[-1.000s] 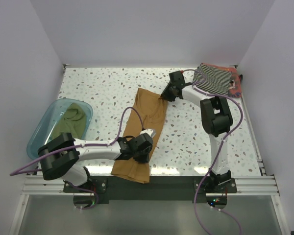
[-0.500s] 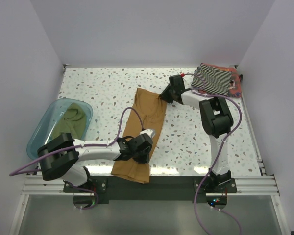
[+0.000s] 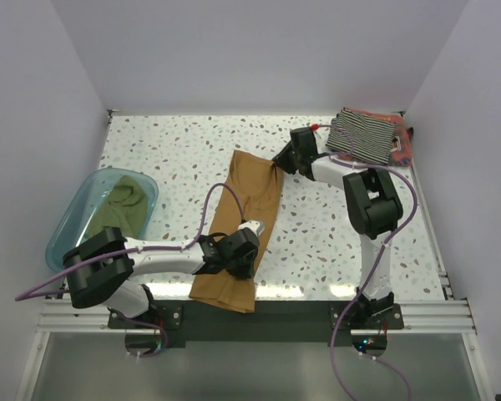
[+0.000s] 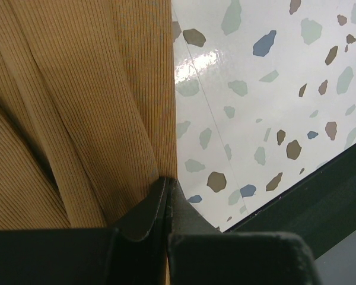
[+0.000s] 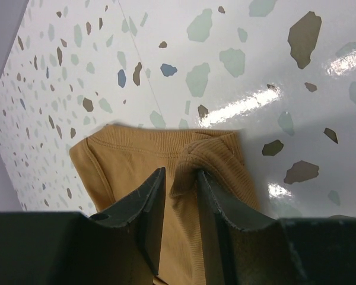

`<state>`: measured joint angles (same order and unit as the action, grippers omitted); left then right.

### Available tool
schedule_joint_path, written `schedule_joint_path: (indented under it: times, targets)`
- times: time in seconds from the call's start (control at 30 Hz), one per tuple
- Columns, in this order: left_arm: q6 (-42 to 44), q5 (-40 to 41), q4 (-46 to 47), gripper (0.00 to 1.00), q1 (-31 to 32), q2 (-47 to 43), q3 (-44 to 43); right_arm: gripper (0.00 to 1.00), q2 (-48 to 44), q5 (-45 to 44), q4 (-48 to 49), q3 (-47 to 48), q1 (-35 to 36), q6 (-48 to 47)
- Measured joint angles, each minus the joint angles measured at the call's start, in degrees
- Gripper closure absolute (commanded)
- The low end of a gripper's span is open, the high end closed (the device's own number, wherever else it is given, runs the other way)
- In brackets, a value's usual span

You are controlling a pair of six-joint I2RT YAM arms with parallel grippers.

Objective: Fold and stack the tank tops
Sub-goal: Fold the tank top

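The tan-brown tank top (image 3: 247, 219) lies as a long narrow strip on the worktop (image 3: 175, 150). Its long axis runs from the near edge, which its lower end overhangs, up toward the far middle, leaning slightly right. Each arm has one end. The left pincer (image 4: 166, 185) is clenched tight at the strip's right-hand edge near the near end, seemingly nipping a thin fold. The right pincer (image 5: 181, 177) grasps a bunched roll of cloth at the far right corner, its jaws held partly apart by that bulk. A lengthwise fold would likely bring one end over the other. The striped tank top (image 3: 363, 134) sits on a reddish tank top (image 3: 406, 150) in the far right corner, and the olive tank top (image 3: 121, 205) is in the teal tub (image 3: 73, 219) at the left edge.
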<state>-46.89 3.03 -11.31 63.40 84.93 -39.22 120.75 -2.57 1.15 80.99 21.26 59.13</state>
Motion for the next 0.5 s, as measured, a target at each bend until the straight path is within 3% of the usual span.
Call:
schedule_joint_path:
  times: [0.5]
  targets:
    - [0.04,-0.98,0.11,1.0,0.0,0.81,-1.42,0.77,5.66,-3.13,-1.92,5.7,1.62,-1.7]
